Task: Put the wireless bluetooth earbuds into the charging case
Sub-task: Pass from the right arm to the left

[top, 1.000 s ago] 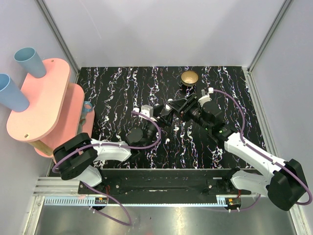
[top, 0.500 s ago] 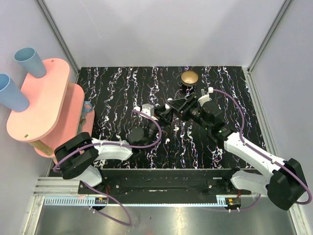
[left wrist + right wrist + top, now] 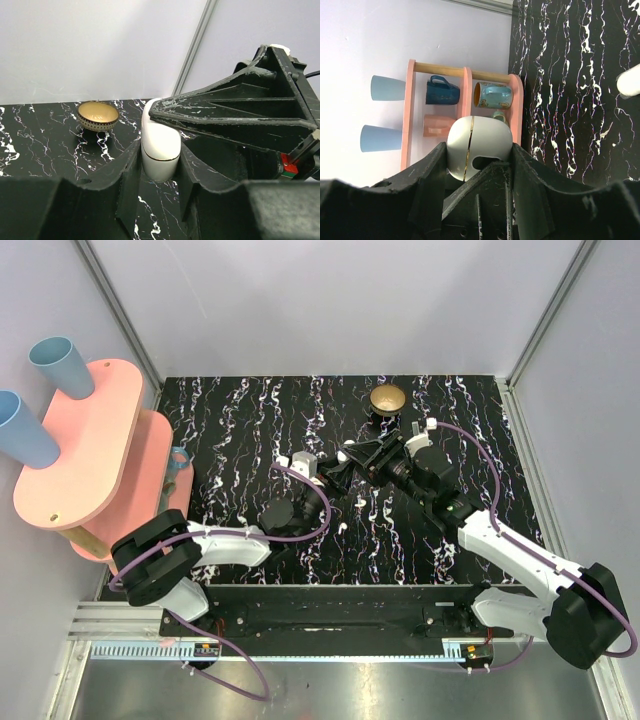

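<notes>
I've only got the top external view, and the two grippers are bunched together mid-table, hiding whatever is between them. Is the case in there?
Observer: Yes. The left wrist view shows the charging case pinched by the left gripper, which is shut on the half of the case nearer that camera.
Operator: And the right gripper?
Observer: In the right wrist view the right gripper is clamped on the case too, one finger against each side.
Operator: Is the lid open?
Observer: No. Both wrist views show only a thin closed seam running round the case.
</notes>
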Robot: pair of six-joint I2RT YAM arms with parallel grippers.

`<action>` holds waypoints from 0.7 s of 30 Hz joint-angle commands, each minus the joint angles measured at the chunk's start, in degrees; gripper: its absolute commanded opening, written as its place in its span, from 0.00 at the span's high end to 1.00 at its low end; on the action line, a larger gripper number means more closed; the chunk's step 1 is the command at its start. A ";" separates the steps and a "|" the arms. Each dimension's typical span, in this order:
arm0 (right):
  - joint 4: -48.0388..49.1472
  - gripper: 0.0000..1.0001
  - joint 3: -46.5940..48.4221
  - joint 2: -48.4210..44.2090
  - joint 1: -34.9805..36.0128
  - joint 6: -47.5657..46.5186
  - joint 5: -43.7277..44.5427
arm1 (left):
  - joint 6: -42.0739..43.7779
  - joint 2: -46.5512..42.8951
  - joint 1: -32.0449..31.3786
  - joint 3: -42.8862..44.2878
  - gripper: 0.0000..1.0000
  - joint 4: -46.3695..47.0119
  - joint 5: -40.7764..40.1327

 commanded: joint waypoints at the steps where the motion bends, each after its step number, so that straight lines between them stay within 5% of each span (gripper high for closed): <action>1: 2.38 0.76 0.79 -1.27 0.64 -1.28 -2.47 | 1.34 -0.21 0.95 0.74 0.70 21.56 3.00; 5: 2.38 0.67 0.96 -1.45 0.64 -2.95 -2.74 | 2.39 -1.17 1.66 -0.75 0.78 21.56 7.56; 9: 2.21 0.60 1.40 -1.80 0.64 -4.36 -3.00 | 0.99 -2.49 3.24 -2.24 1.00 21.56 10.56; 21: 1.34 0.24 2.89 -3.03 0.64 -9.01 -2.91 | -3.14 -4.16 8.16 -4.53 1.00 21.56 19.43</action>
